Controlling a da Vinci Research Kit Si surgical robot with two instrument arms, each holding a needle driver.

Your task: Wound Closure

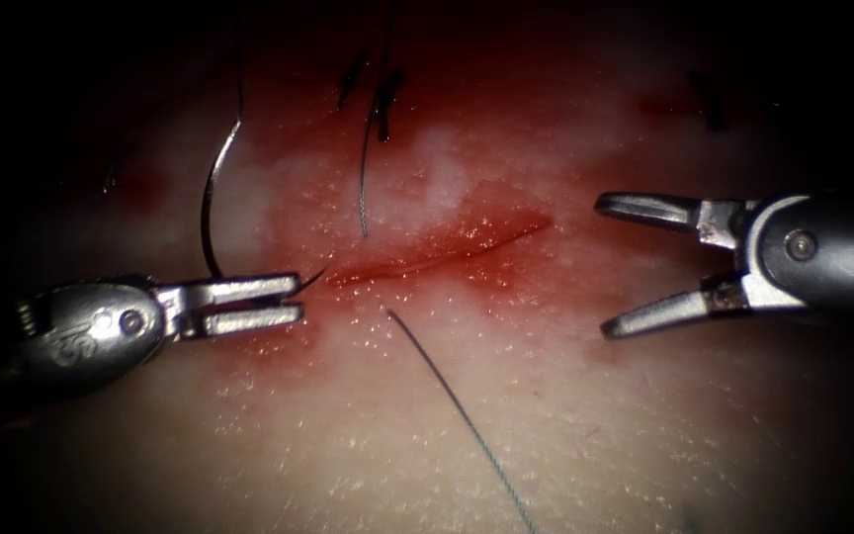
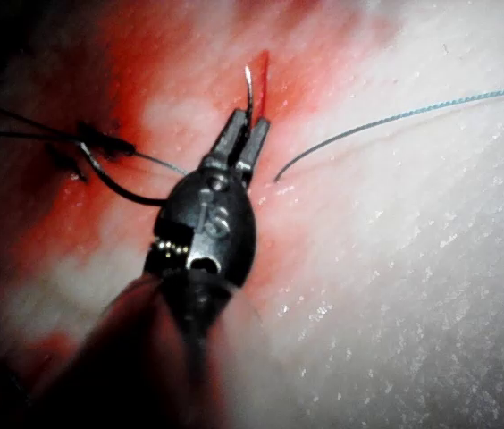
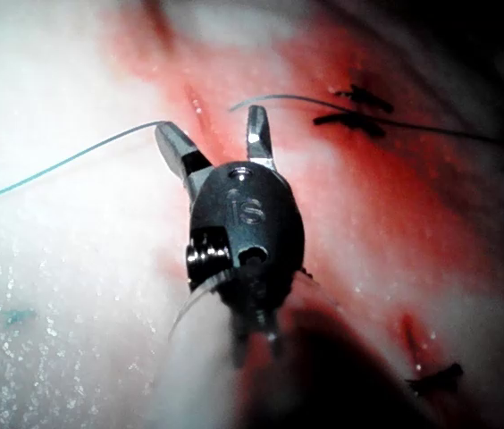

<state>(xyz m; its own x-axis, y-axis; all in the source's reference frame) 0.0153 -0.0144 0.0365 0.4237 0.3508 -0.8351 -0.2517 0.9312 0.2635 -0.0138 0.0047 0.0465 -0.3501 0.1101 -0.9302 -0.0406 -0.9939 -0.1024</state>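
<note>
We judge the closure partly done: dark knotted stitches [image 1: 380, 104] already sit on the tissue [image 1: 585, 425] at about twelve o'clock from the cut [image 1: 447, 252], and another dark mark lies toward two o'clock, while the cut itself still gapes, red and unstitched, along its visible length. The left pincer [image 1: 294, 300] is closed on the needle [image 1: 212, 213] near its pointed end, just at the cut's nine o'clock end; the needle's curve rises from the jaws toward eleven o'clock and looks to be free of the tissue, its short tip poking past the jaws toward the wound edge. The right pincer [image 1: 605, 265] stands wide open and holds nothing, off the three o'clock end of the cut and apart from it. A strand of thread [image 1: 457, 400] runs from just below the cut toward five o'clock, and another stretch comes from beyond the stitches at twelve o'clock and passes over them to just above the cut. In the left wrist view the left pincer [image 2: 250, 125] shows the needle tip [image 2: 248, 85] close to the red fluid [image 2: 283, 76]. We cannot tell whether the tip touches the tissue, where the needle's tail meets the thread in the dark, or how many stitches lie in the shadowed upper field.
</note>
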